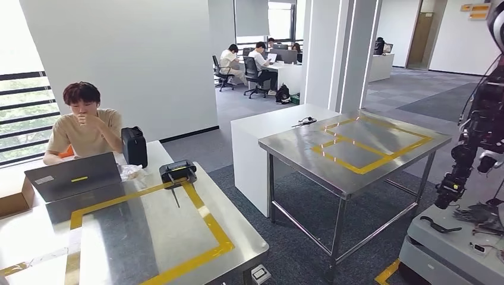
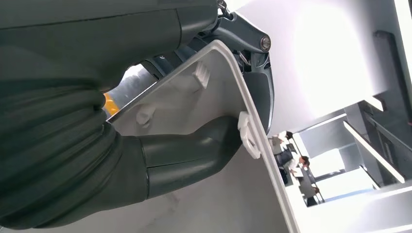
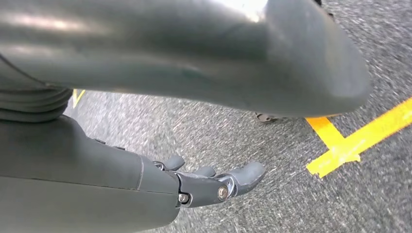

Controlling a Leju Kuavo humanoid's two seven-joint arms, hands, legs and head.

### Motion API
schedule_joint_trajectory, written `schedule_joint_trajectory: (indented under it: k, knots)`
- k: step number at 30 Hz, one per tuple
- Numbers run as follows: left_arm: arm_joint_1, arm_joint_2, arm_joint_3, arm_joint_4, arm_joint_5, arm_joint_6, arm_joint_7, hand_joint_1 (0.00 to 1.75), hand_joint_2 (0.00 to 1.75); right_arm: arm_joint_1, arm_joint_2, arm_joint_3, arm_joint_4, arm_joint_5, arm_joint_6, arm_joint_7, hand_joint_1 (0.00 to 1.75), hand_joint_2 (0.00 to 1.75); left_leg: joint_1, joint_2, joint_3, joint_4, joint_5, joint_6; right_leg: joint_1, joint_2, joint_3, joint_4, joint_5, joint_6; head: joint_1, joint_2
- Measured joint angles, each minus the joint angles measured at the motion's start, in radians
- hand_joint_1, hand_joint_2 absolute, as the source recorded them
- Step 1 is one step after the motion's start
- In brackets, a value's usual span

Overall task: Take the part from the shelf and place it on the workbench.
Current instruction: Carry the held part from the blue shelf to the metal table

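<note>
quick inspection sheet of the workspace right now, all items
surface: two steel tables marked with yellow tape rectangles.
job's things: white plastic part with clips, held in the left hand.
clutter: laptop, black case, small black device on the near table.
hands: left hand grips the part; right hand holds nothing, above grey carpet.
cables: black cable on the white counter.
surroundings: person seated at the laptop; people at far desks.

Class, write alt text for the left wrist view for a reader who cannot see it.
The robot's left hand grips a flat white plastic part, its thick grey thumb pressed on the part's inner face near a small clip at the rim. Beyond the part's edge, a bright office with seated people shows.
</note>
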Motion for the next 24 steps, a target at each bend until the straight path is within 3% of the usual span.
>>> schedule_joint_trajectory:
  k: [1,3,5,6,8,9,11,13,15,16,17,18,20,22,24]
  knots:
    - [0.001,0.000,0.000,0.002,0.000,0.000,0.000,1.75,1.75,0.000,0.000,0.000,0.000,0.000,0.000,0.000,0.00,0.00,0.000,0.003,0.011,-0.011,0.013,-0.001,0.000,-0.014,0.000,0.001,-0.001,0.001,0.000,0.000]
    - [0.000,0.000,0.000,0.003,0.001,0.000,0.000,1.75,1.75,-0.001,0.000,0.000,0.000,0.001,0.000,0.000,0.00,0.00,-0.001,0.030,0.084,-0.136,0.067,0.000,0.001,-0.041,0.001,0.006,-0.006,0.005,0.000,0.000]
    - [-0.001,0.001,0.000,0.003,0.004,0.001,0.000,1.75,1.75,-0.002,0.000,0.000,0.000,0.003,0.000,-0.001,0.00,0.00,-0.007,0.066,0.147,-0.244,0.097,0.013,0.005,-0.063,0.002,0.015,-0.015,0.014,0.000,0.000]
    - [-0.001,0.002,0.000,0.002,0.006,0.001,-0.001,1.75,1.75,-0.003,0.000,0.000,0.000,0.005,0.000,-0.001,0.00,0.00,-0.010,0.073,0.156,-0.262,0.098,0.022,0.008,-0.072,0.002,0.017,-0.018,0.018,0.000,0.000]
    - [0.002,0.003,0.000,0.002,0.008,0.002,-0.001,1.75,1.75,-0.005,0.000,0.000,0.000,0.007,0.000,-0.001,0.00,0.00,-0.011,0.052,0.151,-0.261,0.100,0.038,0.010,-0.090,0.005,0.018,-0.021,0.027,0.001,0.000]
    - [0.003,0.004,0.001,0.001,0.008,0.002,-0.001,1.75,1.75,-0.006,0.000,0.000,0.000,0.008,0.000,-0.001,0.00,0.00,-0.009,0.040,0.149,-0.262,0.103,0.044,0.008,-0.083,0.005,0.022,-0.025,0.033,0.001,0.000]
    - [0.002,0.006,0.001,0.000,0.008,0.002,-0.002,1.75,1.75,-0.008,0.000,0.000,0.000,0.008,0.000,-0.001,0.00,0.00,-0.003,0.019,0.145,-0.266,0.109,0.056,0.003,-0.028,-0.018,0.075,-0.061,0.048,0.002,0.000]
    - [0.001,0.004,0.001,-0.002,0.008,0.002,-0.002,1.75,1.75,-0.007,0.000,0.000,0.000,0.008,0.001,-0.001,0.00,0.00,-0.001,-0.002,0.137,-0.266,0.113,0.063,-0.002,0.026,-0.080,0.204,-0.128,0.056,0.003,0.000]
    - [0.003,0.002,0.001,-0.002,0.008,0.002,-0.002,1.75,1.75,-0.004,0.000,0.000,0.000,0.008,0.001,0.000,0.00,0.00,-0.001,-0.027,0.130,-0.264,0.117,0.064,-0.004,0.036,-0.134,0.309,-0.160,0.057,0.003,0.000]
    - [0.003,0.001,0.001,-0.001,0.008,0.002,-0.002,1.75,1.75,-0.003,0.000,0.000,0.000,0.009,0.001,0.000,0.00,0.00,0.000,-0.041,0.128,-0.263,0.119,0.062,-0.005,0.037,-0.135,0.308,-0.146,0.056,0.003,0.000]
    - [0.004,0.001,0.001,-0.002,0.008,0.002,-0.002,1.75,1.75,-0.002,0.000,0.000,0.000,0.009,0.001,0.000,0.00,0.00,0.001,-0.055,0.127,-0.263,0.120,0.060,-0.006,0.042,-0.115,0.265,-0.115,0.054,0.004,0.000]
    - [0.004,0.001,0.001,-0.002,0.008,0.002,-0.002,1.75,1.75,-0.002,0.000,0.000,0.000,0.009,0.001,0.000,0.00,0.00,0.002,-0.068,0.127,-0.262,0.122,0.057,-0.007,0.054,-0.080,0.192,-0.076,0.051,0.004,0.000]
    - [0.004,0.001,0.001,-0.004,0.008,0.003,-0.002,1.75,1.75,-0.003,0.000,0.000,0.000,0.010,0.001,0.000,0.00,0.00,0.001,-0.093,0.125,-0.262,0.126,0.046,-0.009,0.092,-0.019,0.064,-0.027,0.047,0.004,0.000]
    - [0.005,0.001,0.001,-0.007,0.008,0.004,-0.002,1.75,1.75,-0.004,0.000,0.000,0.000,0.011,0.001,0.000,0.00,0.00,0.002,-0.114,0.121,-0.267,0.133,0.032,-0.005,0.102,-0.002,0.025,-0.021,0.043,0.003,0.000]
    - [0.010,0.002,0.003,-0.010,0.008,0.006,-0.001,1.75,1.75,-0.006,0.001,0.000,0.000,0.011,0.002,0.000,0.00,0.00,0.005,-0.128,0.115,-0.273,0.140,0.018,-0.005,0.079,-0.001,0.017,-0.013,0.031,0.003,0.000]
